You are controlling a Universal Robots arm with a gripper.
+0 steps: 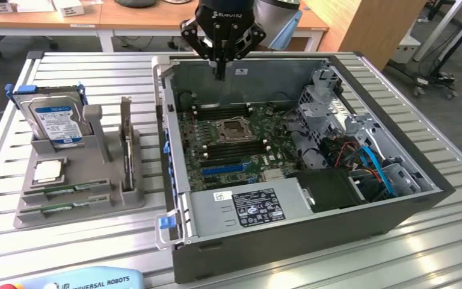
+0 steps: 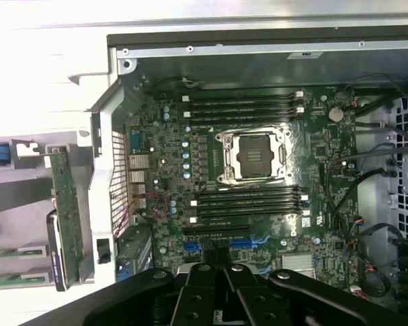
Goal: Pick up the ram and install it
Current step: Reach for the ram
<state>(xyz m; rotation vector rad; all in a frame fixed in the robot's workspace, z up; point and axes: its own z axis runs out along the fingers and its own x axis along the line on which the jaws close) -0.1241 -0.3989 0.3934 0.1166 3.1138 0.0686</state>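
While the hard drive (image 1: pixel 50 120) and ram (image 1: pixel 64 190) sit in the grey rack (image 1: pixel 103 135) beside the open case (image 1: pixel 295 244), we see the gripper (image 1: pixel 219 73) pinched shut on nothing, hovering over the case's back edge.

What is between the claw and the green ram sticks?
The case's side wall and the upright board in the grey holder stand between the claw and the ram, but the claw hangs higher than both.
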